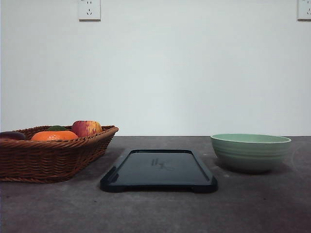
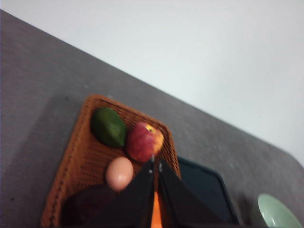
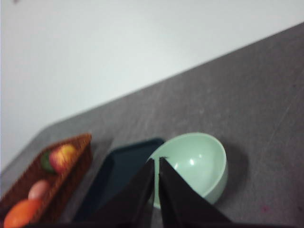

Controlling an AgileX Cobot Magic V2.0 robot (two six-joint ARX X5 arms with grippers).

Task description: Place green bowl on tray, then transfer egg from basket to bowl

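Green bowl (image 1: pixel 250 151) beside tray (image 1: pixel 159 170) with unreadable centre mark, egg (image 2: pixel 119 173) in basket (image 1: pixel 48 156), both jaws closed, empty

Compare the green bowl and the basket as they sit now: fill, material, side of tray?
Fill: the green bowl is empty inside; the basket holds an egg, an apple, an orange fruit and a green fruit.
Material: bowl is smooth and pale green; basket is brown woven wicker.
Position: bowl sits right of the tray, basket left.
Shared: both rest on the table, off the tray.
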